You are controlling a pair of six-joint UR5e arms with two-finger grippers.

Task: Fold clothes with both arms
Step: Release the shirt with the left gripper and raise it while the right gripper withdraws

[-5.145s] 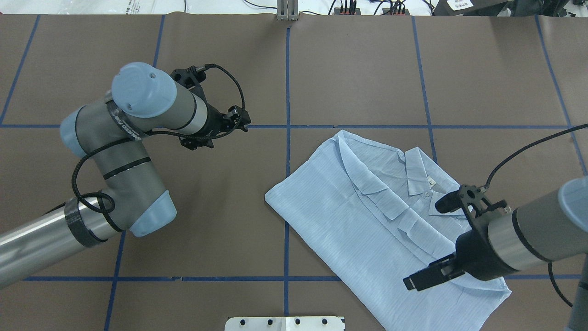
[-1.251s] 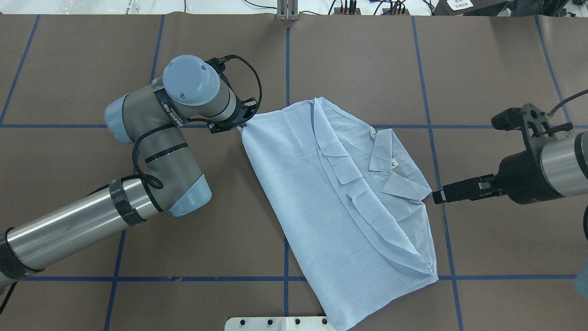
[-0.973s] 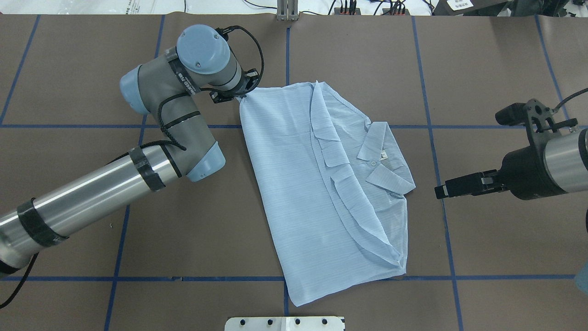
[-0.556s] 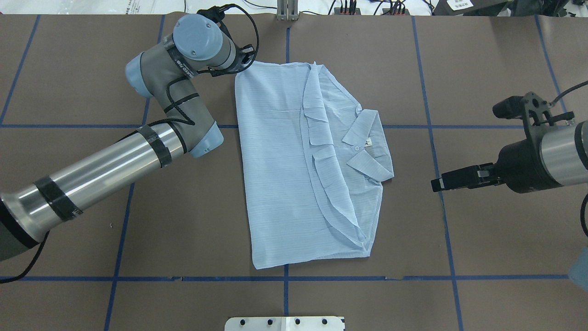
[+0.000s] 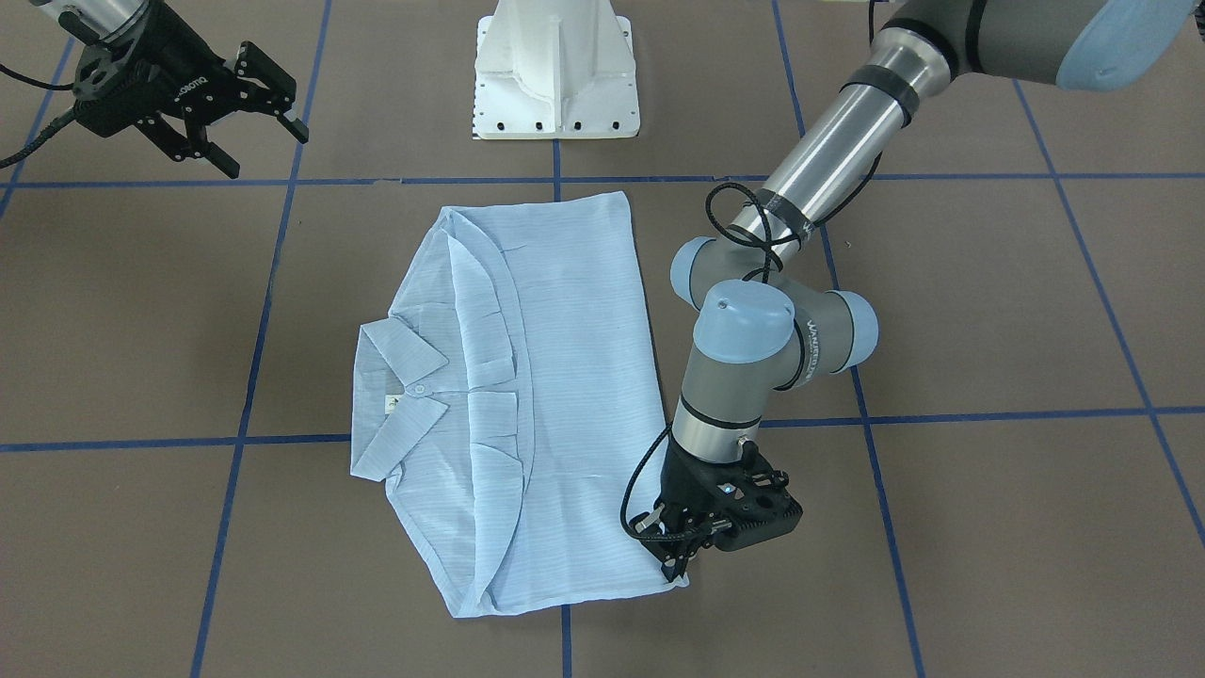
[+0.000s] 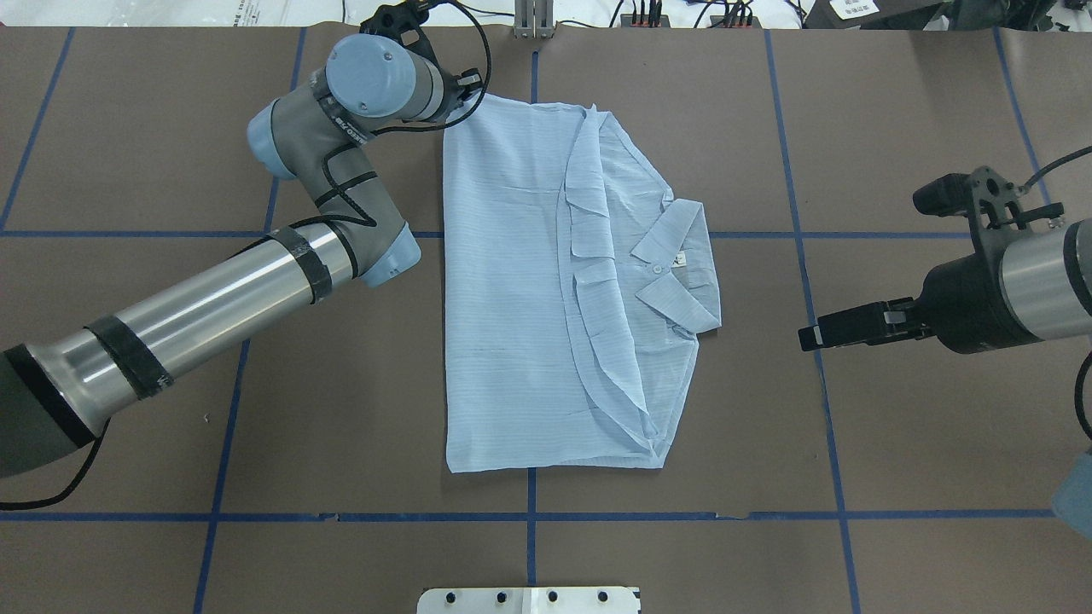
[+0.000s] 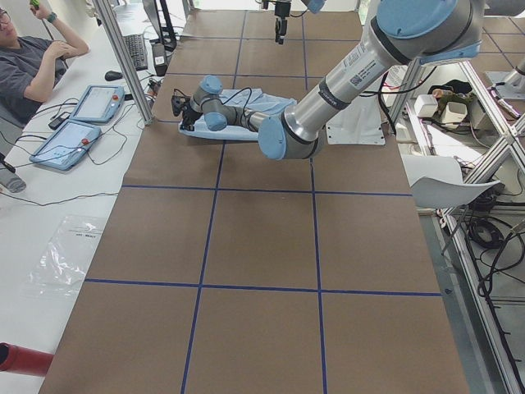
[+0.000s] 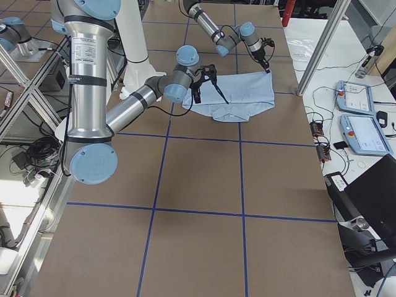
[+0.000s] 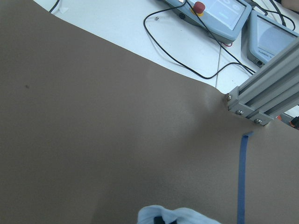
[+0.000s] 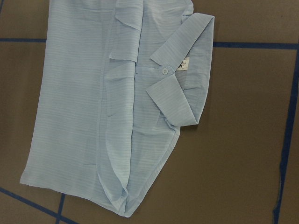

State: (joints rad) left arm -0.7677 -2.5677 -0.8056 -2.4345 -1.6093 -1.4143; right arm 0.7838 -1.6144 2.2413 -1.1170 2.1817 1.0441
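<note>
The shirt [image 6: 512,298] lies flat in the middle of the brown tabletop [image 6: 682,102], folded into a long rectangle. It covers the crossing of two blue tape lines [image 6: 896,234]. Its long axis runs from the robot's side of the tabletop straight out to the far side. The collar [image 6: 678,273] sits about halfway along the edge on the robot's right and faces that way. A small white neck label [image 6: 680,261] shows in its opening. A loose front panel lies in wavy folds along the length, beside the collar.

The left pincer [image 5: 680,557] is at the shirt's far corner on the robot's left, pinching that corner, which rises slightly off the tabletop. From overhead the wrist covers its fingertips. The left wrist camera catches only a scrap of light-blue cloth at the bottom edge, with a dark shape in it that is probably a finger.

The right pincer [image 5: 266,153] hangs above bare tabletop well apart from the collar side, its fingers spread wide and holding nothing.

The sleeves cannot be made out as separate parts. The right wrist view cuts off the shirt's far end at the top.
</note>
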